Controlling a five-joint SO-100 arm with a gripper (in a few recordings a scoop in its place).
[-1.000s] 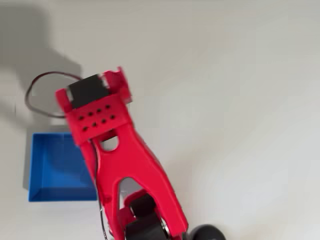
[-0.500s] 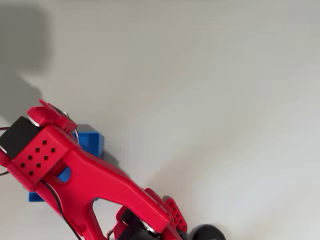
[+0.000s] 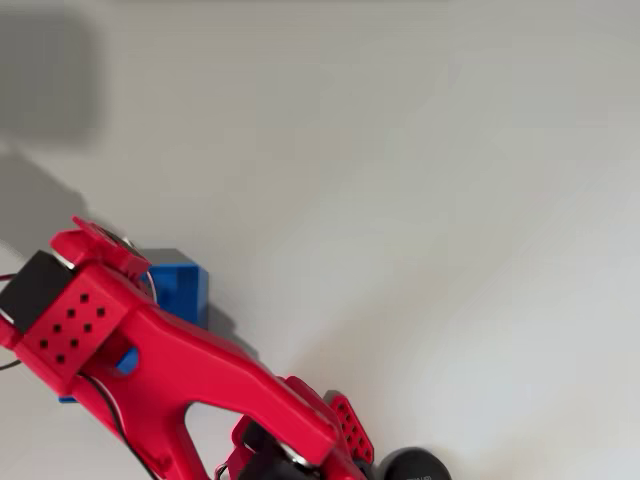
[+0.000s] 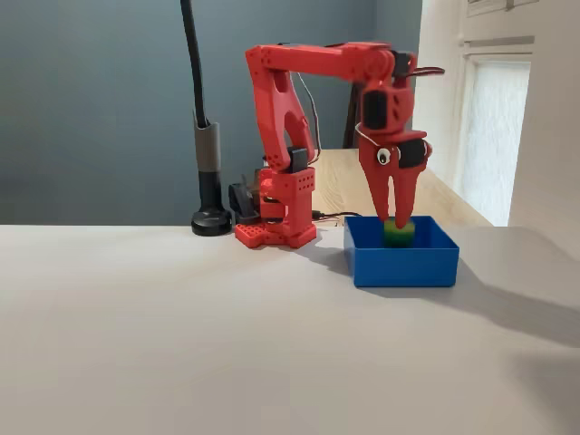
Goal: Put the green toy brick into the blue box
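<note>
In the fixed view my red gripper (image 4: pixel 396 221) hangs straight down over the blue box (image 4: pixel 403 263). Its two fingers converge on the green toy brick (image 4: pixel 399 234), which sits at the fingertips, level with the box's rim and inside its outline. The gripper is slightly open and opening at the brick. In the overhead view the red arm (image 3: pixel 150 360) lies across the blue box (image 3: pixel 182 287). Only the box's upper right corner shows there, and the gripper and brick are hidden under the arm.
The arm's red base (image 4: pixel 276 228) stands behind and left of the box, with a black stand and its round foot (image 4: pixel 210 221) further left. The pale tabletop (image 4: pixel 181 335) spreads wide in front. The black foot (image 3: pixel 410 466) shows at the overhead view's bottom edge.
The arm has swung left from beside the box to above it, covering most of it. Over the last half second it shifted only slightly.
</note>
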